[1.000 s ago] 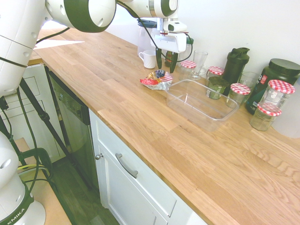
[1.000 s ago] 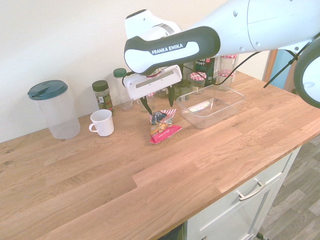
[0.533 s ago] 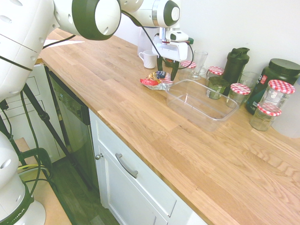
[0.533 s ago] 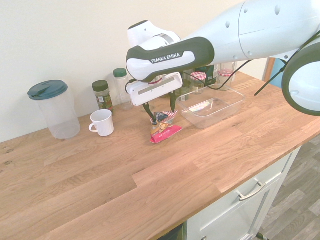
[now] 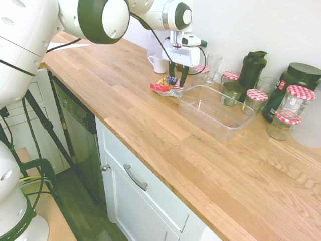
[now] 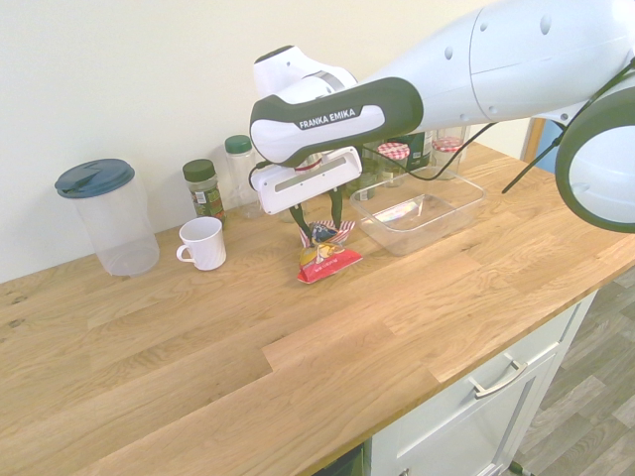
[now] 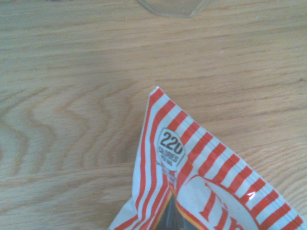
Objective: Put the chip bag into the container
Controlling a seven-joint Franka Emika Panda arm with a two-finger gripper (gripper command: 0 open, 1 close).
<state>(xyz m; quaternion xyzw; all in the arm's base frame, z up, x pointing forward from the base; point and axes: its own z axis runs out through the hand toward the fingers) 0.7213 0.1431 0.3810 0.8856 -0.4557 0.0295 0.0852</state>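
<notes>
The end effector (image 6: 319,230) is pointing down over the counter (image 5: 145,120), its two dark fingers standing partly open, with a clear gap between them. The chip bag (image 6: 327,260), red at its lower end and striped red and white at its upper edge, is lying on the counter directly beneath, its raised upper part reaching the level of the fingertips. Whether the fingers are touching or gripping it cannot be told. In the wrist view, the striped corner is showing a "220 calories" label (image 7: 171,147).

The container (image 5: 213,118), a clear rectangular tub, is sitting just beside the end effector and near the bag. On the opposite side of the end effector, a white mug (image 6: 203,244) is standing near, and a clear pitcher with a blue lid (image 6: 111,218) is standing farther off. Beyond the container, jars with red-checked lids (image 5: 257,99) and a dark shaker bottle (image 5: 249,73) are standing near the wall.
</notes>
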